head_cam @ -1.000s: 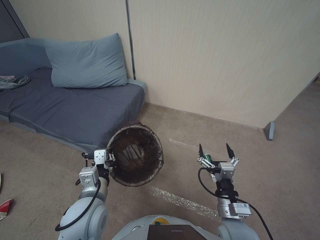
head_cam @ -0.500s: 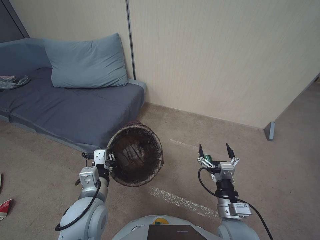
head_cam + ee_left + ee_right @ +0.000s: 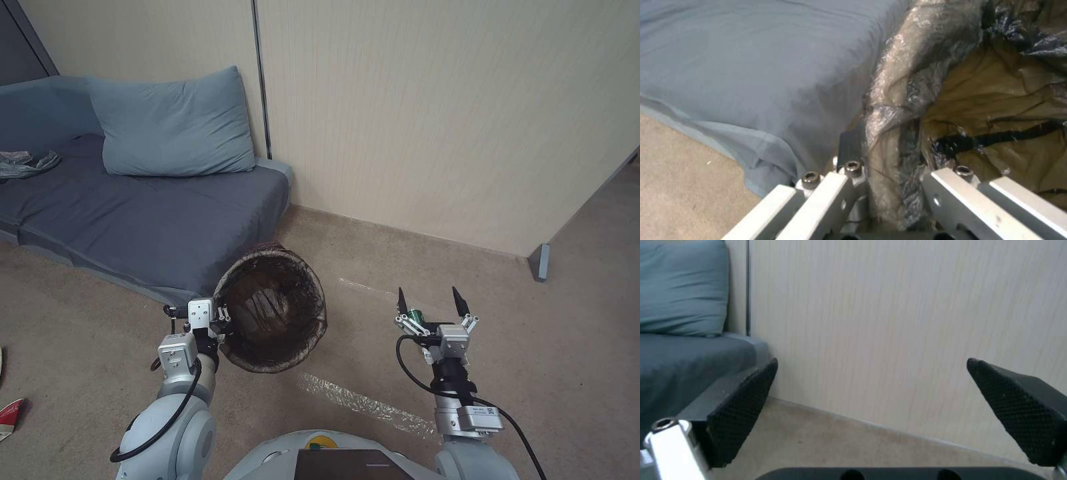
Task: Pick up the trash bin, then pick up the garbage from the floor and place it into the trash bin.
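The sofa [image 3: 147, 220] fills the left side against the wall [image 3: 433, 120], and just off its front corner the trash bin [image 3: 273, 313] hangs above the carpet [image 3: 373, 267], mouth tipped toward the robot. The left gripper [image 3: 215, 321] is clamped on the bin's left rim, liner bag [image 3: 902, 110] pinched between its jaws. Off to the right, well apart from the bin, the right gripper [image 3: 430, 301] hovers with jaws spread wide and nothing between them.

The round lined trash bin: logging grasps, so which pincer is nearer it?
Left. The left pincer clamps the round lined trash bin at its rim; the right pincer hangs open, apart.
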{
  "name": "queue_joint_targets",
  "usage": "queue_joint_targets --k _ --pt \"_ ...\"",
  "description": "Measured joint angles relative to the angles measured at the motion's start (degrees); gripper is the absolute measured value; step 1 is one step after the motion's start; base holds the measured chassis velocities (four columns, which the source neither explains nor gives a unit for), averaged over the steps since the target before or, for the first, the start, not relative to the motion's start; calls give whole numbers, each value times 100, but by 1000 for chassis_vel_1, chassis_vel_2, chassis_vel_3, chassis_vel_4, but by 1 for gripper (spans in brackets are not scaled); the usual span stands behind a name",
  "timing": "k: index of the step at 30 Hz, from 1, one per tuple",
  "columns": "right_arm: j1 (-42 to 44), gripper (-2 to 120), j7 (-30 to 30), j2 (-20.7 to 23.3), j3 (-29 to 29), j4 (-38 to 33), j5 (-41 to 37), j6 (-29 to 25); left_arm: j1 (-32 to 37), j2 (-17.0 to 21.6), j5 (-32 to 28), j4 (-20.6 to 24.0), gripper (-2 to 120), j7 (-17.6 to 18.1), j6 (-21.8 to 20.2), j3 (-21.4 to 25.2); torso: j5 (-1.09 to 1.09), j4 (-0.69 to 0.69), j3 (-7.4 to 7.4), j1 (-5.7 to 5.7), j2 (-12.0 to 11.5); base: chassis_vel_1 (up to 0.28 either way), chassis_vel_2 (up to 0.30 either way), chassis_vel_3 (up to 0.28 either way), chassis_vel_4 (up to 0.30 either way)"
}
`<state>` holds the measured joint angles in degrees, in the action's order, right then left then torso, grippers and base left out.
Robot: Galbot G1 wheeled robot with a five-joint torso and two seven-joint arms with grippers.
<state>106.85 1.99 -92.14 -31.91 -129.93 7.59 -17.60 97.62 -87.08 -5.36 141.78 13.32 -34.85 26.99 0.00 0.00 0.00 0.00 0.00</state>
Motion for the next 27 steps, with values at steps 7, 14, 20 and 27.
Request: queue_joint_targets --k 7,14,20,27 --pt "0 100 0 0 0 0 0 0 0 0 0 0 0 0 0 0 0 0 0 0 0 0 0 0 0" --pt "0 100 0 0 0 0 0 0 0 0 0 0 0 0 0 0 0 0 0 0 0 0 0 0 0" --pt "0 100 0 0 0 0 0 0 0 0 0 0 0 0 0 0 0 0 0 0 0 0 0 0 0" --pt "0 100 0 0 0 0 0 0 0 0 0 0 0 0 0 0 0 0 0 0 0 0 0 0 0"
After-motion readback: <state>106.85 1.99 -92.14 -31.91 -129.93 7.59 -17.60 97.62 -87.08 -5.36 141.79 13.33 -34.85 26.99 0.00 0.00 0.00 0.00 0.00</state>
